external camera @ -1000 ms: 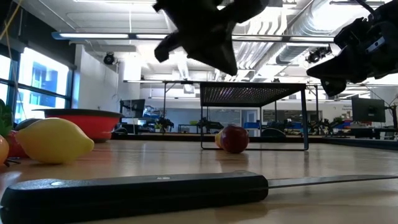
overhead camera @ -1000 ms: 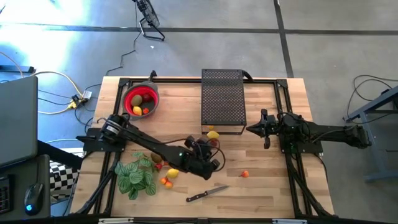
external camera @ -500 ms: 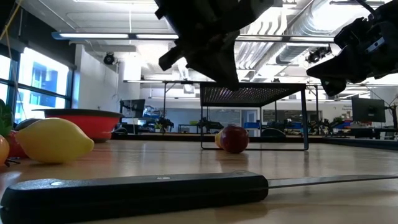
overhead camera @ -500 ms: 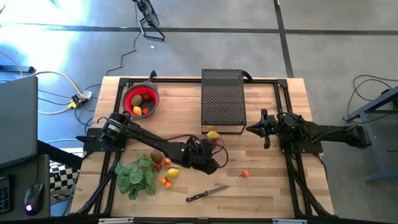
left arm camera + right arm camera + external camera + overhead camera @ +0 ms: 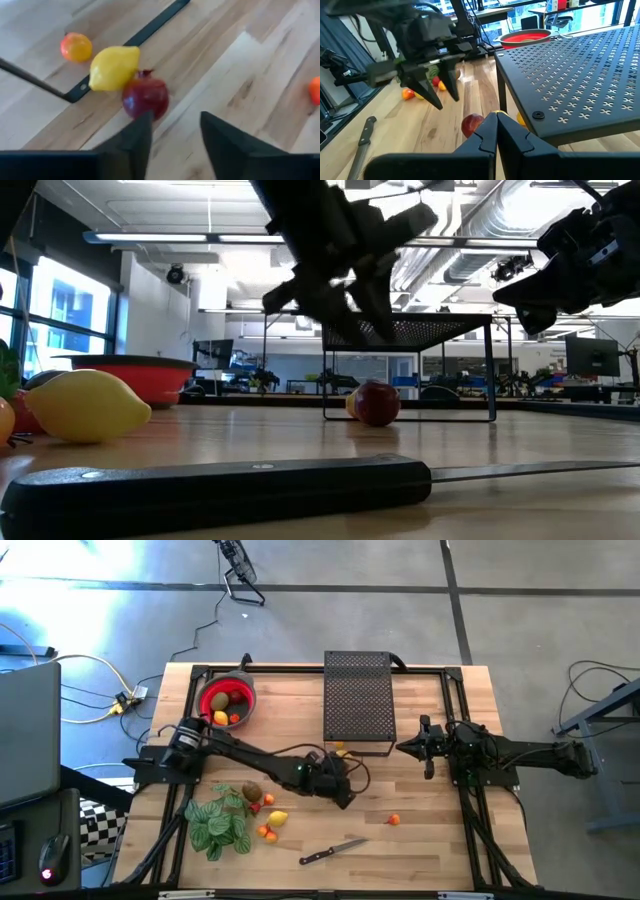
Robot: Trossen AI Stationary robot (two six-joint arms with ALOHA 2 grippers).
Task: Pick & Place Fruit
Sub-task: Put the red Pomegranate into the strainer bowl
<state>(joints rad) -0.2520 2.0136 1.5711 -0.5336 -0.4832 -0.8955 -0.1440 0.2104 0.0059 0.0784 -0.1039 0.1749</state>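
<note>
The left gripper (image 5: 343, 783) is hanging low over the middle of the wooden surface (image 5: 420, 830), jaws parted with nothing between them, and it is pointing at the dark red apple (image 5: 145, 96) lying just ahead of it. That apple is resting against a yellow lemon (image 5: 114, 67) at the foot of the black perforated stand (image 5: 358, 700), with a small orange fruit (image 5: 76, 46) a little beyond, so I'd guess the jaws are spread to straddle the apple alone without nudging its neighbour.

The red bowl (image 5: 228, 699) is sitting at the far left corner, already holding a few pieces, which looks to be where the fruit is being collected. More pieces are lying near the green leafy plant (image 5: 219, 824): another lemon (image 5: 278, 818), a kiwi (image 5: 251, 792) and some tiny orange ones. One orange piece (image 5: 394, 820) is sitting alone to the right of the knife (image 5: 331, 852).

The right gripper (image 5: 428, 748) is waiting above the right side of the surface, jaws pressed together and empty, seemingly parked clear so the left arm has room to work.
</note>
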